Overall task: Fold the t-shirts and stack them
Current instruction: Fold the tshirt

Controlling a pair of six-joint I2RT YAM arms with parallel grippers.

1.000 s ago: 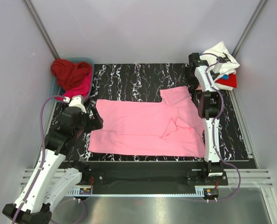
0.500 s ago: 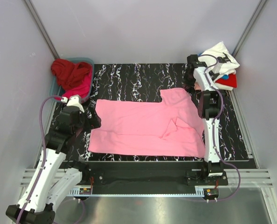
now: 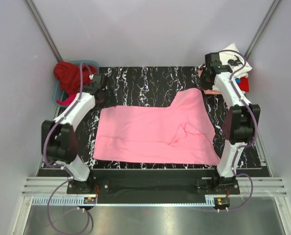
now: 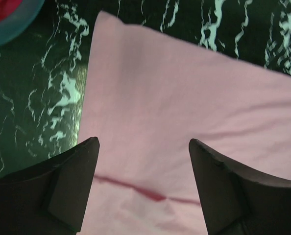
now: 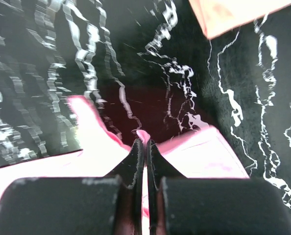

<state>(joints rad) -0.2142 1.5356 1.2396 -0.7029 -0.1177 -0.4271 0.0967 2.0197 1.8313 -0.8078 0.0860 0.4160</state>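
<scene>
Right gripper (image 5: 144, 145) pinched shut on the light pink cloth t-shirt (image 3: 150, 132) at the upper right. Left gripper (image 4: 143, 147) hung wide open over its upper left corner.

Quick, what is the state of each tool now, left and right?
Left tool: open, above the pink t-shirt, holding nothing.
Right tool: closed on an edge of the pink t-shirt.
</scene>
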